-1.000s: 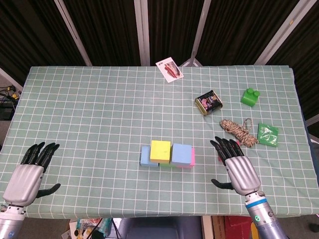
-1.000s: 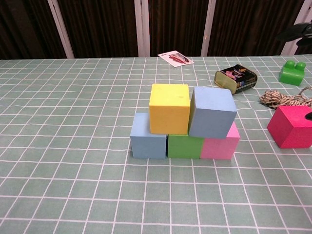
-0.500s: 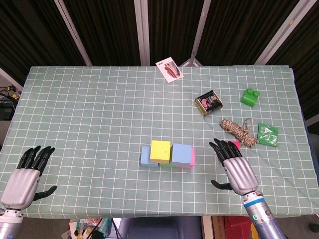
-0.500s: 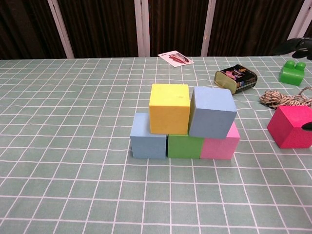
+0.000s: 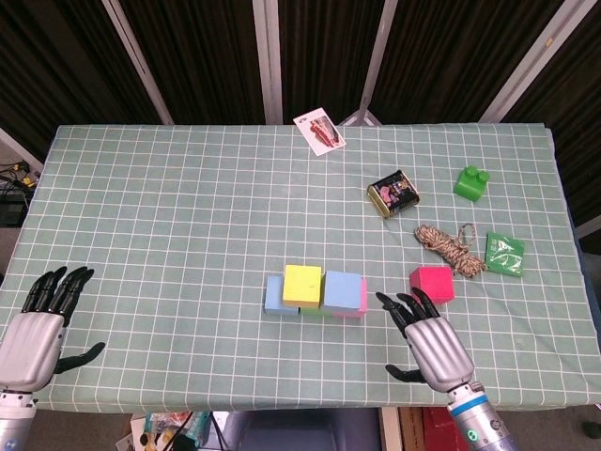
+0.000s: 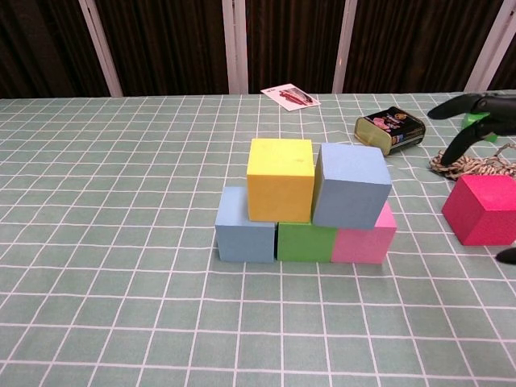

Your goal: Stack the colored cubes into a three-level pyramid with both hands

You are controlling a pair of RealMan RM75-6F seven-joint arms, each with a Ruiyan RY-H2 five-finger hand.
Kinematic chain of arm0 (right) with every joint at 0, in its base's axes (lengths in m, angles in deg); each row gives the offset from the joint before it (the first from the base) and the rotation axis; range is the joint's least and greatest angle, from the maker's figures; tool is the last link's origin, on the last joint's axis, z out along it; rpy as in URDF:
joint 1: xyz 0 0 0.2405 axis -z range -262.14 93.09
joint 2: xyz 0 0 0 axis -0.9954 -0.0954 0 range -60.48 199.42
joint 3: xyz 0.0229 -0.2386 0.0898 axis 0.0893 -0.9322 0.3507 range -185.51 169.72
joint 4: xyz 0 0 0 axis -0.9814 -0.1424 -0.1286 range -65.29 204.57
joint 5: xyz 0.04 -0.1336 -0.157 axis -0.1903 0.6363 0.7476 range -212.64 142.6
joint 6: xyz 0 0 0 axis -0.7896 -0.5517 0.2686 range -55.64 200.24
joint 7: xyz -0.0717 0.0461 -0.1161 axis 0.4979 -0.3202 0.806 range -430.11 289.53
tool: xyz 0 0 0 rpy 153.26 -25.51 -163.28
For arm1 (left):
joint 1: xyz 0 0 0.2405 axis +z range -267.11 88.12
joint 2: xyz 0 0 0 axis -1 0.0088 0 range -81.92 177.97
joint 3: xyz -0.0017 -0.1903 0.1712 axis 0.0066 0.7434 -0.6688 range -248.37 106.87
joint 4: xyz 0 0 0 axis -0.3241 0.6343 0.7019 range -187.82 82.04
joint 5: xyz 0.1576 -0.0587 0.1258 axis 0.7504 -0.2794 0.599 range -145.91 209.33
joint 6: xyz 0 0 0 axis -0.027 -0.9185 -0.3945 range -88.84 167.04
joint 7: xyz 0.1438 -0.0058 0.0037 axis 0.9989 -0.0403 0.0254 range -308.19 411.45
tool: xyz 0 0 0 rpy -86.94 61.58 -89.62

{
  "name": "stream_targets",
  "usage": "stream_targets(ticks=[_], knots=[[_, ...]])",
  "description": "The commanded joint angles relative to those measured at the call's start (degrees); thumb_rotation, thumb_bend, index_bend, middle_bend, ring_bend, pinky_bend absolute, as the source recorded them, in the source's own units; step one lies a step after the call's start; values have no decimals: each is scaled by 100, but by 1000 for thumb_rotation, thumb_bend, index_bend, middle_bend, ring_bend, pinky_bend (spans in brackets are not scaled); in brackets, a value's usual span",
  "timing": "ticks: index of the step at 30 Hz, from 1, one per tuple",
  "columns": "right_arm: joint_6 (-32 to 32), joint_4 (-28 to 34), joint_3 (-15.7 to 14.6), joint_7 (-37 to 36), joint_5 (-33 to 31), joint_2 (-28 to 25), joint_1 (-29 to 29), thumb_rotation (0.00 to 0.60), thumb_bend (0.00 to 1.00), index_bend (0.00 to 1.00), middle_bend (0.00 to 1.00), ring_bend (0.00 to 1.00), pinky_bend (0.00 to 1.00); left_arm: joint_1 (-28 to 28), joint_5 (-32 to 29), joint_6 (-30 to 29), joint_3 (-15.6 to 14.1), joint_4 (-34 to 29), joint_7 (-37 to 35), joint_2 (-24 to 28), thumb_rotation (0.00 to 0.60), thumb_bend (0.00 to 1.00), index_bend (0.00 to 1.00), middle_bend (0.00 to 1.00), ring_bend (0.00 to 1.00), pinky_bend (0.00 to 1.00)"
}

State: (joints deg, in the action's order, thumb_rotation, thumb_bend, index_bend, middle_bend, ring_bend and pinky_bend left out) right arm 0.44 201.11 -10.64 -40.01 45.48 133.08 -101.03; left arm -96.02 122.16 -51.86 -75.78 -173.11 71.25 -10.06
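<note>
Head view looks steeply down over the whole table (image 5: 188,216); chest view sits low, near; both share the cube stack (image 5: 315,290).

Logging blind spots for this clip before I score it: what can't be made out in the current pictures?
- Green bottom cube: head view, hidden under the yellow cube and upper blue cube.
- Right hand: chest view, only dark fingertips at the right edge.
- Left hand: outside the chest view.
- Printed card and dark tin: print too small to read in either view.
</note>
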Motion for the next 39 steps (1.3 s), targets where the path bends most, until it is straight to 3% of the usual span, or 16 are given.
stream_targets(ticks=[1, 8, 12, 16, 24, 29, 33, 39], knots=[[107, 146, -121, 169, -38, -65, 8, 600, 168, 108, 261, 139, 11, 7, 24, 22, 40, -55, -24, 44, 600, 65, 0, 61, 0, 0], [280, 320, -409, 580, 132, -65, 52, 600, 167, 148, 260, 139, 11, 51, 35, 44, 140, -148, -55, 113, 600, 65, 0, 61, 0, 0], [235, 242, -399, 675, 126, 18, 87, 600, 168, 47, 225, 90, 11, 78, 20, 50, 188, -176, -108, 152, 600, 65, 0, 61, 0, 0], [113, 162, -199, 597, 12, -1, 64, 600, 167, 0, 119, 17, 11, 103, 41, 72, 215, -213, -122, 215, 600, 65, 0, 61, 0, 0], [-7, -168, 528, -246, -498, -373, -167, 600, 167, 0, 69, 0, 11, 129, -16, 135, 295, -228, 43, 280, 600, 65, 0, 61, 0, 0], [339, -740, 945, -852, -1036, -649, -464, 600, 168, 0, 65, 0, 11, 121, -118, 210, 352, -155, 192, 252, 600, 65, 0, 61, 0, 0], [754, -1238, 1014, -959, -1200, -785, -702, 600, 167, 0, 61, 0, 11, 119, -132, 234, 398, -114, 287, 222, 600, 65, 0, 61, 0, 0], [1335, -1775, 871, -891, -1415, -768, -949, 600, 167, 0, 47, 0, 0, 134, -102, 255, 420, -66, 327, 225, 600, 65, 0, 61, 0, 0]])
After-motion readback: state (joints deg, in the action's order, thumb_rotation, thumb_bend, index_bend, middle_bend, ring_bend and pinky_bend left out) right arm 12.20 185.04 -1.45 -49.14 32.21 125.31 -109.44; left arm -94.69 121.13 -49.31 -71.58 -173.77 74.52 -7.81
